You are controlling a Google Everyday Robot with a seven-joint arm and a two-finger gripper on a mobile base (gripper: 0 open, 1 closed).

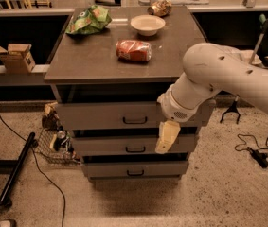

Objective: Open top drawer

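Note:
The top drawer (100,116) is the widest grey drawer, just under the table top, with a small black loop handle (135,121) at its centre. Its front stands about level with the two drawers below. My gripper (166,137) hangs from the white arm (228,74) that comes in from the right. It sits in front of the drawer fronts, right of the top handle and a little below it, over the gap between the top and middle drawers. It does not touch the handle. The arm hides part of the top drawer right of its handle.
On the table top (86,60) lie a green chip bag (88,20), a red can (133,50), a white bowl (147,24) and a crushed gold can (160,7). A wire basket (53,145), a black pole (17,169) and cables lie on the floor.

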